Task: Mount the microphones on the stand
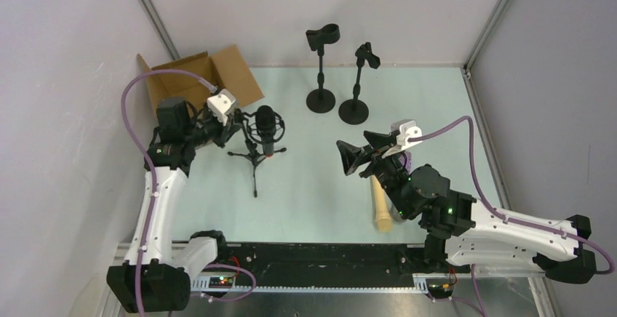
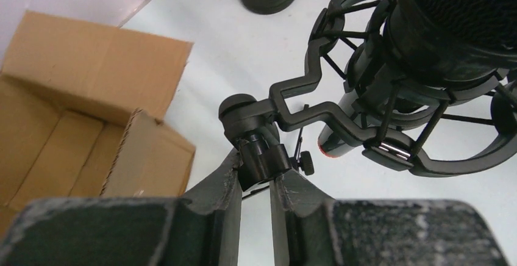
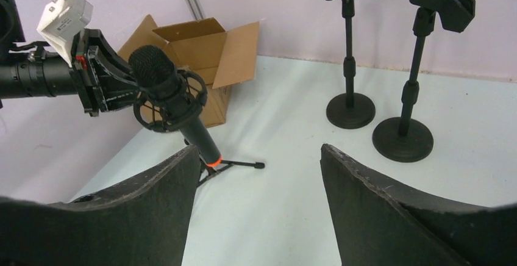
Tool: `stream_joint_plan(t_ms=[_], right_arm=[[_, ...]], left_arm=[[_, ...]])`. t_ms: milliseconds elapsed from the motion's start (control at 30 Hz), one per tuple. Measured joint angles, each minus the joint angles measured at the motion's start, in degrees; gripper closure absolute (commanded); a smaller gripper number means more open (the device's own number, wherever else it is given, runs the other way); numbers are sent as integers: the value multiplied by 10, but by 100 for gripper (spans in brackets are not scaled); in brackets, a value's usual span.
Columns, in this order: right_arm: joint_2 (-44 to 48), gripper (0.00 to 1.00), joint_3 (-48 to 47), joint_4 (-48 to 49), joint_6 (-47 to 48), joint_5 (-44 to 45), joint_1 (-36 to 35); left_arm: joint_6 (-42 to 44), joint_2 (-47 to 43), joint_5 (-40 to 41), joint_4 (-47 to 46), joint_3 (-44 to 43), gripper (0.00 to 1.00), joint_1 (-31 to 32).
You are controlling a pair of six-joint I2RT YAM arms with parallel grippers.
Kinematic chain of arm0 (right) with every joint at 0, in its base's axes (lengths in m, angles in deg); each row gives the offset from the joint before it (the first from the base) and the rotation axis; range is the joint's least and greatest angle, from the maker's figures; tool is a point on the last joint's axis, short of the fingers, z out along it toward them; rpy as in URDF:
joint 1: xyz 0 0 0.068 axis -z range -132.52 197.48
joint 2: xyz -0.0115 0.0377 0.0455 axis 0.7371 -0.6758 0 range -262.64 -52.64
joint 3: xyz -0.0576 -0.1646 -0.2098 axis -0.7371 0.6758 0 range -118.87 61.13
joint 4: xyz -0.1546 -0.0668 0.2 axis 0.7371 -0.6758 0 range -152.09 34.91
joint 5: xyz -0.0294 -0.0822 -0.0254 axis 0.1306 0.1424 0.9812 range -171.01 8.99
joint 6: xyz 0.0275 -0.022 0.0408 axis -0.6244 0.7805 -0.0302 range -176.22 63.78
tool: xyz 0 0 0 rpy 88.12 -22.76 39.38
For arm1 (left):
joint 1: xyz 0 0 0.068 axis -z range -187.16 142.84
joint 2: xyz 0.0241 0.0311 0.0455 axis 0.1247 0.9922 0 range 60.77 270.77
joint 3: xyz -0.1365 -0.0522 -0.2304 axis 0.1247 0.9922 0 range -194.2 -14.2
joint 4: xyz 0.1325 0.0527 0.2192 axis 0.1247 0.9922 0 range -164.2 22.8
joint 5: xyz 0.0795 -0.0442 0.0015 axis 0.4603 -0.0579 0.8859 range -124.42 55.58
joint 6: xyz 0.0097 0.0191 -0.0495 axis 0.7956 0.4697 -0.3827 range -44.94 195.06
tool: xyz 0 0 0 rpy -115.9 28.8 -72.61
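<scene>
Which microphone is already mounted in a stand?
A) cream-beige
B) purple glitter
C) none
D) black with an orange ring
D: the black microphone sits in the shock mount of the tripod stand, while the cream-beige microphone lies flat on the table.

My table (image 1: 313, 193) is a pale mint-green sheet under even light with only soft shadows, and plain lilac-grey walls (image 1: 65, 77) close it in on its left, far and right sides. Slanted aluminium posts (image 1: 149, 10) rise at the table's two far corners, and an open brown cardboard box (image 1: 236, 77) sits at its far left corner. A black rail (image 1: 327, 255) runs along the table's near edge.
</scene>
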Motion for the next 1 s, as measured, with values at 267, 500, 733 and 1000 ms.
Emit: stream_joint_plan(t_ms=[267,500,733,1000], right_arm=[[-2,24,16,0,-3,0,6],[-7,23,23,-9,-21,0,22],[-9,23,26,-23,-38,-1,46],[-9,11,28,-20,-60,-32,111]], left_arm=[[43,-4,-2,11,0,100,-76],[74,-11,-18,6,-1,100,-156],[93,-26,-30,-2,-2,100,-183],[67,-36,-59,-8,-2,28,-183]])
